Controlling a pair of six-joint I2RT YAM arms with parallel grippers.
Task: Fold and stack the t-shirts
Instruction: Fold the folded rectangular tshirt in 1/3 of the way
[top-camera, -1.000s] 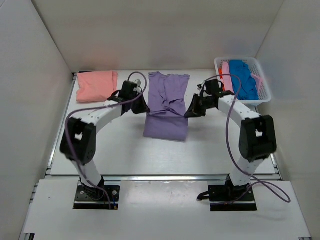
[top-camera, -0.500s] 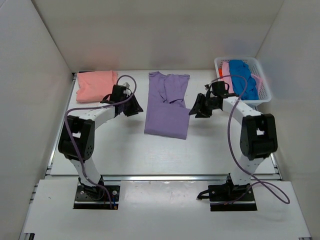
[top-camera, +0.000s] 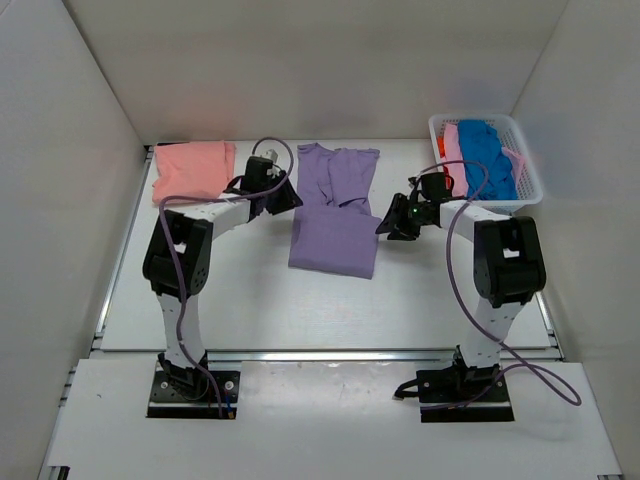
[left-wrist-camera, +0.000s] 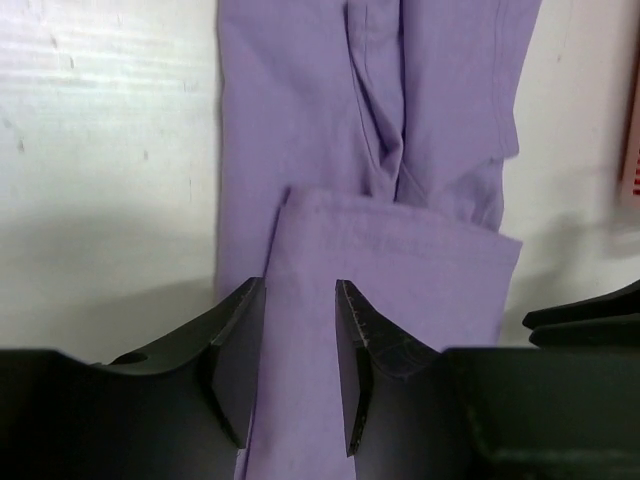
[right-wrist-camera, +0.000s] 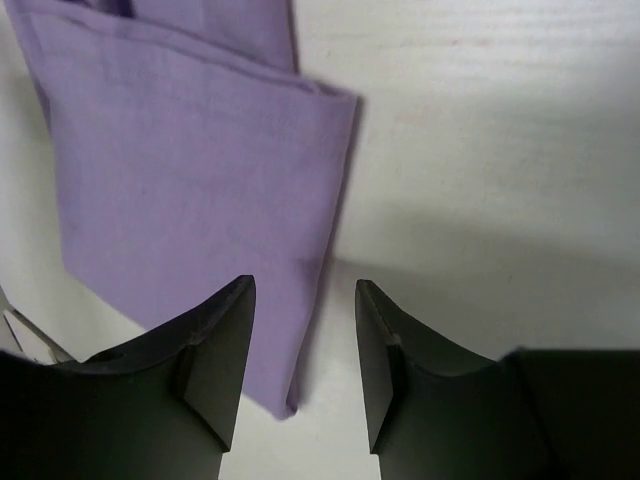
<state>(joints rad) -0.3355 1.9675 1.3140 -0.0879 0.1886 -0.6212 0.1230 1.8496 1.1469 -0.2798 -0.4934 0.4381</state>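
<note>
The lavender t-shirt lies flat at mid-table, folded into a long strip with its lower end doubled over. My left gripper hovers at its left edge, jaws open over the purple cloth, gripping nothing. At the shirt's right edge my right gripper is open too. In its wrist view the cloth's edge runs below the gap between its fingers. A salmon-pink t-shirt lies folded at the back left. Blue and pink t-shirts fill the basket.
The white lattice basket stands at the back right corner, close behind my right arm. White walls close in the table on the left, back and right. Bare table lies in front of the lavender shirt.
Both grippers have let go of the lavender shirt's fold, which now lies flat. The right gripper opened and drew back to the right; the left swung out and returned to the shirt's left edge.
</note>
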